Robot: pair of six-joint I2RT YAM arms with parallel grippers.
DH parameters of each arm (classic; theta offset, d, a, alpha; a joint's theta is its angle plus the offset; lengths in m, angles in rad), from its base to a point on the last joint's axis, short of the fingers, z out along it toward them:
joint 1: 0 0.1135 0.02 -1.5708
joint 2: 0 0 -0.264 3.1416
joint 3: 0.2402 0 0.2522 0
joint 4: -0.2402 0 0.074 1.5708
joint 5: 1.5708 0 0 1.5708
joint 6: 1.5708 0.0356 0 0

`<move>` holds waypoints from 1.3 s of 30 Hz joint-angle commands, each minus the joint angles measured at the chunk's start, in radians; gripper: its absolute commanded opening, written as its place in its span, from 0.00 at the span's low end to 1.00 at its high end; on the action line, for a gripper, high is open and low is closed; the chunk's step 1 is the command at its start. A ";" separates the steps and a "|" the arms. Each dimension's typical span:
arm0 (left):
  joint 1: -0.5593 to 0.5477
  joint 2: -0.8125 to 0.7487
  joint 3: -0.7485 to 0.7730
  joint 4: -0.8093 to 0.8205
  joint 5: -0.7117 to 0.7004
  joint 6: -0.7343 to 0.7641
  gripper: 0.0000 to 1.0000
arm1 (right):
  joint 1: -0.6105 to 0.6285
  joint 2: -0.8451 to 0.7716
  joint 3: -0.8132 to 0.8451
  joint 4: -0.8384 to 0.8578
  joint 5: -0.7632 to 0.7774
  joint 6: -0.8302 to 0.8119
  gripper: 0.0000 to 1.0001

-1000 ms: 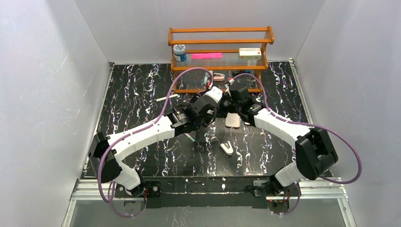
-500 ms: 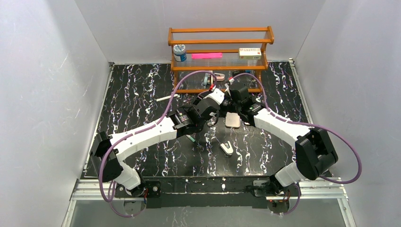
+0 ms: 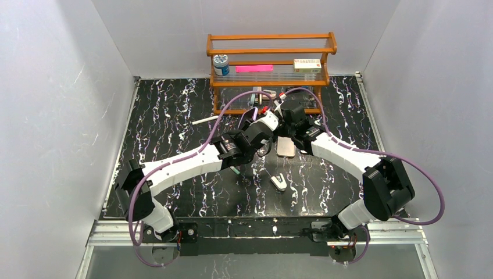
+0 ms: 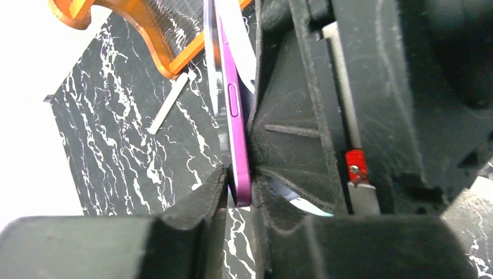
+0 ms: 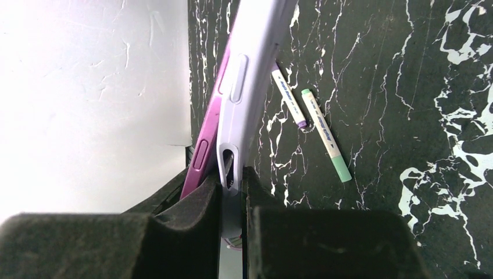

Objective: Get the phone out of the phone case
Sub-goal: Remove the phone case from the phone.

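Both grippers meet above the middle of the table, in front of the rack. My left gripper is shut on the edge of the purple phone, which stands on edge between its pads. My right gripper is shut on the pale lavender phone case. In the right wrist view the purple phone sits beside the case, tilted partly out of it on the left. In the top view both are mostly hidden behind the gripper bodies.
A wooden rack stands at the back with a jar, a pink item and a box. A tan flat object and a small white object lie below the grippers. Two markers and a white pen lie on the table.
My left arm has turned its gripper a little, close beside the right gripper. The right arm has hardly moved.
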 commanded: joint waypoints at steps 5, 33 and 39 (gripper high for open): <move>0.014 -0.004 -0.020 0.023 -0.023 0.010 0.02 | 0.026 -0.034 0.062 0.067 -0.018 -0.005 0.01; 0.053 -0.267 -0.089 -0.183 -0.030 -0.227 0.00 | -0.095 0.161 0.000 -0.021 0.257 -0.136 0.01; 0.086 -0.290 -0.126 -0.179 -0.011 -0.250 0.00 | -0.128 0.206 0.022 -0.083 0.198 -0.174 0.01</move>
